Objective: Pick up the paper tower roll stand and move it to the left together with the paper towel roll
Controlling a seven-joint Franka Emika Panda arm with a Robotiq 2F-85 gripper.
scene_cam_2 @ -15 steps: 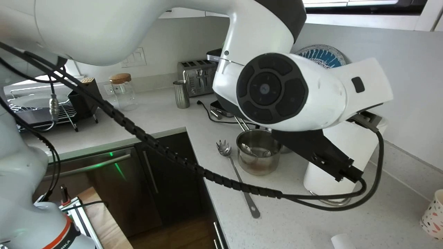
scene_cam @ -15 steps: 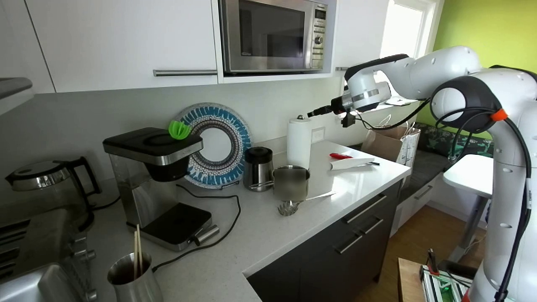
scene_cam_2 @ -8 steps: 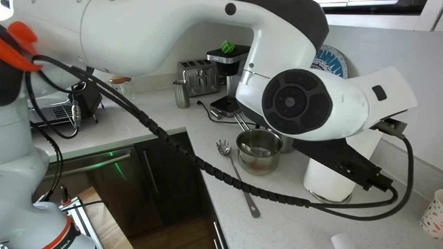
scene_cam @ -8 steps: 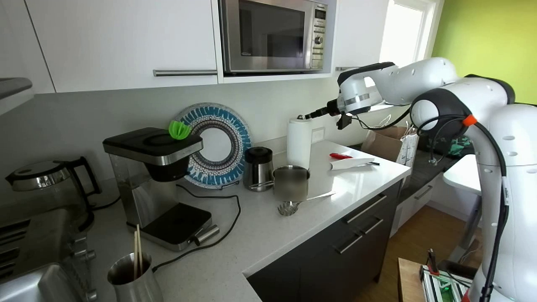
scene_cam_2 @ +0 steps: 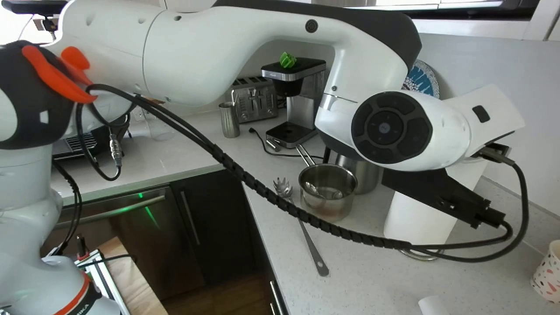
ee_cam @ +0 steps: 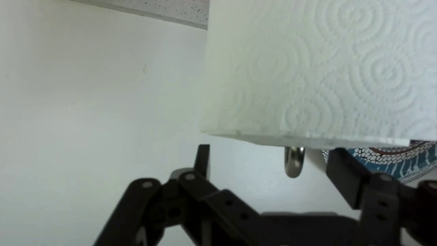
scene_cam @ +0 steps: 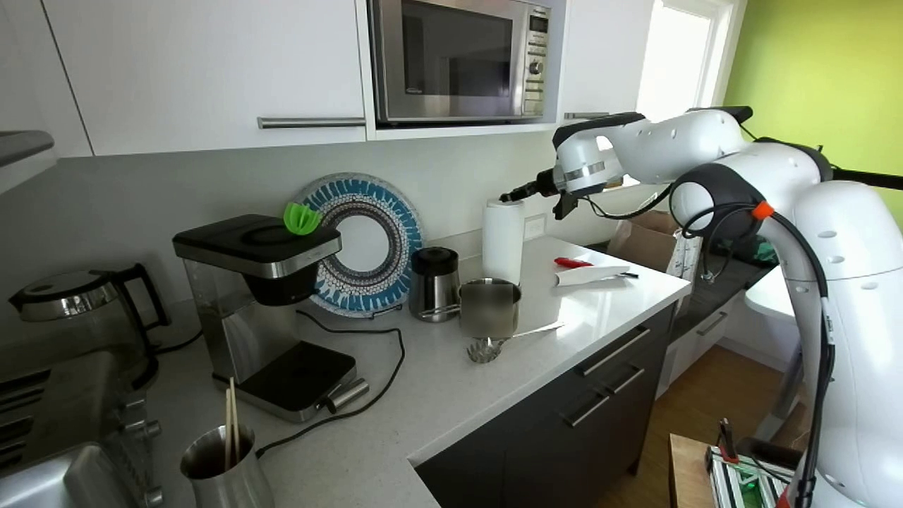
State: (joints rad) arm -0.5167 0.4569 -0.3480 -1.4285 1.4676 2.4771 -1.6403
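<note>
The white paper towel roll stands upright on its stand on the counter; it also shows in an exterior view, partly behind the arm. The stand's round metal base shows under the roll there. In the wrist view the roll fills the upper right, and the stand's shiny metal knob sticks out past its top end. My gripper is open, one finger on each side of the knob, nearer the right finger, touching neither. In an exterior view the gripper's tips are at the roll's top and hide the knob.
A steel pot and a steel canister with black lid stand close to the roll. A pasta spoon lies by the pot. A patterned plate leans on the wall. A microwave hangs above. A spotted cup stands near.
In an exterior view my gripper has moved left and slightly down, from right of the roll's top to over it, so the knob is now hidden. The roll and stand have not moved.
</note>
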